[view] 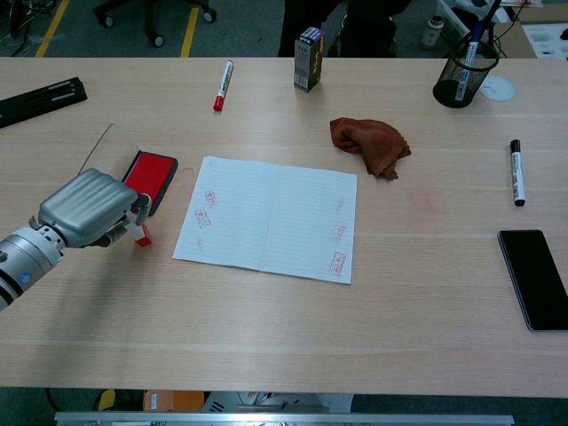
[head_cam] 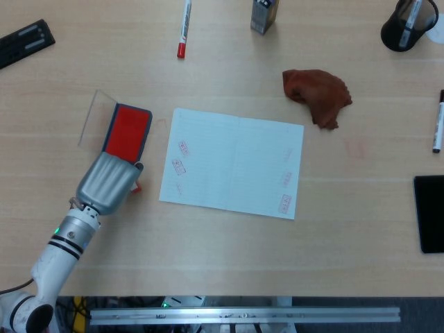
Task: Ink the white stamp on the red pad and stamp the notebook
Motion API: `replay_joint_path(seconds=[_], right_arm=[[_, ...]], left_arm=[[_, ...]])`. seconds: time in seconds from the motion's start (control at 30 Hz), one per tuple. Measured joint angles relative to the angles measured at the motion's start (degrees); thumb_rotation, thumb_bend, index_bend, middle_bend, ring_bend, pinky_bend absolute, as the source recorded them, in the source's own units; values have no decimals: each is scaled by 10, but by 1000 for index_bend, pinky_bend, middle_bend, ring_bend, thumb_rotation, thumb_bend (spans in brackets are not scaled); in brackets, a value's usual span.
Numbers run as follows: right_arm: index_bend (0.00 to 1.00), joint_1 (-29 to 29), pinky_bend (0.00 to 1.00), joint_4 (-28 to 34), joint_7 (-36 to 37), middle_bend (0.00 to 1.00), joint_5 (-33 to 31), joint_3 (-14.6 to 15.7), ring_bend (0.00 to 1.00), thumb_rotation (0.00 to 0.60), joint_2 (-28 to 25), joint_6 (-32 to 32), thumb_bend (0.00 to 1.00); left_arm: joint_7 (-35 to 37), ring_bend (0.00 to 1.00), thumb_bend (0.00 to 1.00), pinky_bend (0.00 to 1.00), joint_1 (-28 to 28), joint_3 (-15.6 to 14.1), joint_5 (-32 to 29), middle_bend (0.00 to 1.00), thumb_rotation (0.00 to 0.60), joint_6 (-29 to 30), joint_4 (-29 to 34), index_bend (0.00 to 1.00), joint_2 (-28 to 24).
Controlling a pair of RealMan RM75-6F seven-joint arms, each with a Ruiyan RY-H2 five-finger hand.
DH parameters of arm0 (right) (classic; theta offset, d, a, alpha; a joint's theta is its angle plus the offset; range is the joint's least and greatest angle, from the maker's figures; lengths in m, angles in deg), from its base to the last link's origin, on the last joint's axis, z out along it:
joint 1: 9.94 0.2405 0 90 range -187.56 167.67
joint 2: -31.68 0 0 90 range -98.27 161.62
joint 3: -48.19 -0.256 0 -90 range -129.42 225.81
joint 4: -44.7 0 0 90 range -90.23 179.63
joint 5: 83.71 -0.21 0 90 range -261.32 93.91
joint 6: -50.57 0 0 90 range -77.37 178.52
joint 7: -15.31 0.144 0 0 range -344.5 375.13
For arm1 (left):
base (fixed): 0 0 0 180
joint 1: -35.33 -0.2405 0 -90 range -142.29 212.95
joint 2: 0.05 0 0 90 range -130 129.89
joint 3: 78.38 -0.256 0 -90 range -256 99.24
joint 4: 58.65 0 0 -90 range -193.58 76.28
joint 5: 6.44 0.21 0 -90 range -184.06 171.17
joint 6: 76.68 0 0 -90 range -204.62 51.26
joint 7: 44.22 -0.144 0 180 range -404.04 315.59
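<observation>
1. Fingers (view: 135, 211) of the left hand (view: 87, 207) are curled around the white stamp (view: 142, 232), whose red foot pokes out below them; from the head view the hand (head_cam: 107, 183) covers most of the stamp, so only a red sliver (head_cam: 136, 186) shows.
2. By my reading the inking is done or nearly so, and setting the stamp down beside the pad is the step in hand.
3. Just beyond the fingertips lies the red pad (view: 151, 170), lid open, apart from the stamp.
4. To the far side of the fingers, near but not touching, lies the notebook (view: 269, 216), open flat and already bearing several faint red marks.
5. Next, I judge, the hand needs to let go of the stamp on the table and draw back.
6. No right hand shows in either view.
</observation>
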Motion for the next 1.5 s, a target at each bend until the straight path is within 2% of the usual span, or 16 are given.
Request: replay_joint_path(seconds=[0.8,1.13,1.3,1.5], right_arm=[[406,-5,522,1,2,497,2,0,417,600,-2,11,186],[406,-8,522,1,5,497,5,0,417,600,-4,18,186],[406,-8,522,1,7,497,2,-1,417,600,-4,16,186],[406,-2,522,8,3,497,-6,-5,417,600,-10,5,186]], left_arm=[[1,1000,381,1000,-20,10,0,1000,600,-7,1,463,4],[4,1000,341,1000,-31,13,1,999,600,1,2,397,3],[7,1000,339,1000,-35,18,-6,974,600,5,22,346,-10],[18,988,339,1000,-34,34,-34,959,600,-1,92,319,-58]])
